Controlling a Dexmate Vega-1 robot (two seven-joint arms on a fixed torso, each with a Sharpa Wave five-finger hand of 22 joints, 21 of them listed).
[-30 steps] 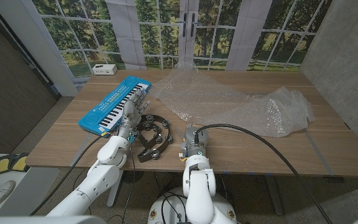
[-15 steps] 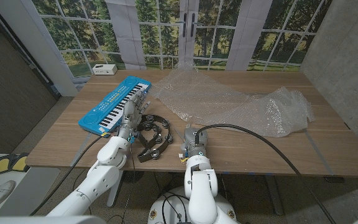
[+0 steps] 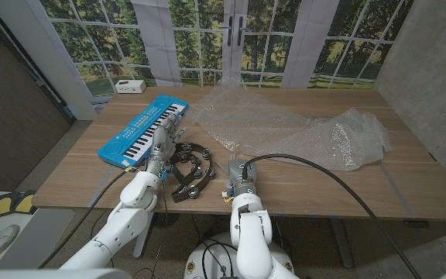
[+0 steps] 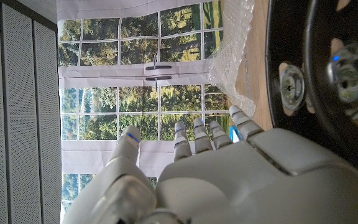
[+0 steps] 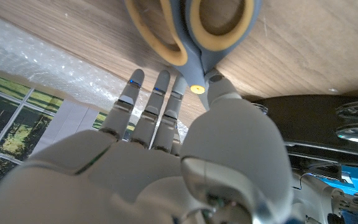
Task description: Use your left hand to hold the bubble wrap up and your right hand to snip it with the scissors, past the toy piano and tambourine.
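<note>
Bench carried all | bubble wrap lay spread across its far middle | toy piano lay far left | tambourine beside left hand, fingers apart, empty | right hand touched scissors, grip unclear

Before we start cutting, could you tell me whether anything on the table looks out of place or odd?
Nothing is damaged or spilled. The bubble wrap lies crumpled and bunched across the table, and the tambourine sits close to the near edge.
</note>
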